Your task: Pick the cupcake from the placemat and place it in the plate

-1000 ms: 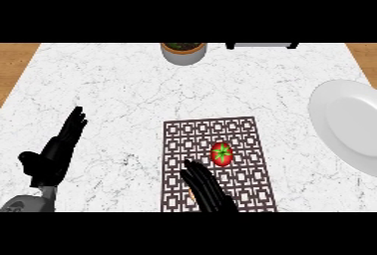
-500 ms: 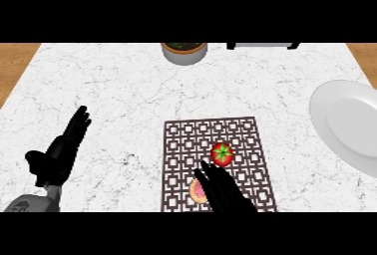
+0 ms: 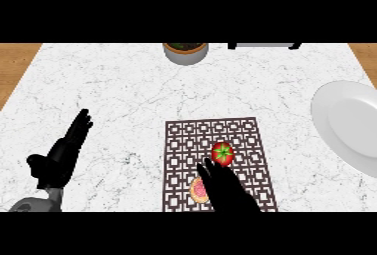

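The left hand [image 3: 63, 154] rests open, far left. The right hand [image 3: 225, 187], fingers straight, holds nothing; the cupcake [image 3: 198, 190] touches its left side on the mat [image 3: 184, 149]. Curl around it squarely before lifting toward the plate [image 3: 346, 124], far right.

A grey pot [image 3: 185, 53] stands at the marble worktop's [image 3: 132, 94] far edge. A dark object [image 3: 264, 45], partly cut off, sits to its right.
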Available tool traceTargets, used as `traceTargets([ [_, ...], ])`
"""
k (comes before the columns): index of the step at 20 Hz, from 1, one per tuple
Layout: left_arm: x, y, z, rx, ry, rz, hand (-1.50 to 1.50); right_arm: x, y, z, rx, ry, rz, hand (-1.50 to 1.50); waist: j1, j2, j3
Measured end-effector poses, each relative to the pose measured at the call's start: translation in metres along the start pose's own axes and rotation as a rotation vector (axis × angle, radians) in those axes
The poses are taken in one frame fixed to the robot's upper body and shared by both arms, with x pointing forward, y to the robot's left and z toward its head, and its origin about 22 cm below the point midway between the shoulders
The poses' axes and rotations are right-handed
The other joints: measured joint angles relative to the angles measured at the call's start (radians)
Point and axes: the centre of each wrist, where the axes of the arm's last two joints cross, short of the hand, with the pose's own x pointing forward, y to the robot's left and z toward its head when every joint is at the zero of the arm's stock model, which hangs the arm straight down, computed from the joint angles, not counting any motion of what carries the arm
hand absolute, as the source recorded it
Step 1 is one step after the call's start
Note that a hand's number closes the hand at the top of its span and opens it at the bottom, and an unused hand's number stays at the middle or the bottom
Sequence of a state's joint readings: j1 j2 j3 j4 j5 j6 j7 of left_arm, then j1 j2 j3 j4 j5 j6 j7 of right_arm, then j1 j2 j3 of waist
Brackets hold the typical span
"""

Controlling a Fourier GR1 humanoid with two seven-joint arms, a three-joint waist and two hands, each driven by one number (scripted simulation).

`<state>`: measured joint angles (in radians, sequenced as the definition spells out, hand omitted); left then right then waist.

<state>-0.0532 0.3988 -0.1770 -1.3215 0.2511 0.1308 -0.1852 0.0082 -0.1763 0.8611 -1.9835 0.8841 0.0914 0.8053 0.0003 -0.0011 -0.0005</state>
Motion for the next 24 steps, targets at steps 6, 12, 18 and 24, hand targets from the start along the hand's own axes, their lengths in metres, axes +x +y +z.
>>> traceTargets([
  [6, -0.003, 0.006, -0.007, 0.006, -0.001, 0.002, 0.0, 0.007, 0.005, -0.014, 0.057, 0.069, 0.079, -1.5, 0.0, 0.001, 0.0],
  [12, -0.004, 0.008, -0.006, 0.001, 0.007, 0.0, 0.0, 0.003, 0.017, -0.034, 0.09, 0.09, 0.096, -1.5, 0.001, 0.001, 0.0],
  [18, 0.008, 0.0, -0.003, 0.003, 0.0, 0.001, 0.0, -0.005, 0.029, -0.053, 0.087, 0.124, 0.133, -1.5, 0.002, 0.001, 0.001],
  [24, 0.004, 0.006, -0.006, 0.0, 0.0, 0.001, 0.0, -0.014, 0.043, -0.073, 0.088, 0.141, 0.15, 1.5, 0.002, 0.0, 0.0],
])
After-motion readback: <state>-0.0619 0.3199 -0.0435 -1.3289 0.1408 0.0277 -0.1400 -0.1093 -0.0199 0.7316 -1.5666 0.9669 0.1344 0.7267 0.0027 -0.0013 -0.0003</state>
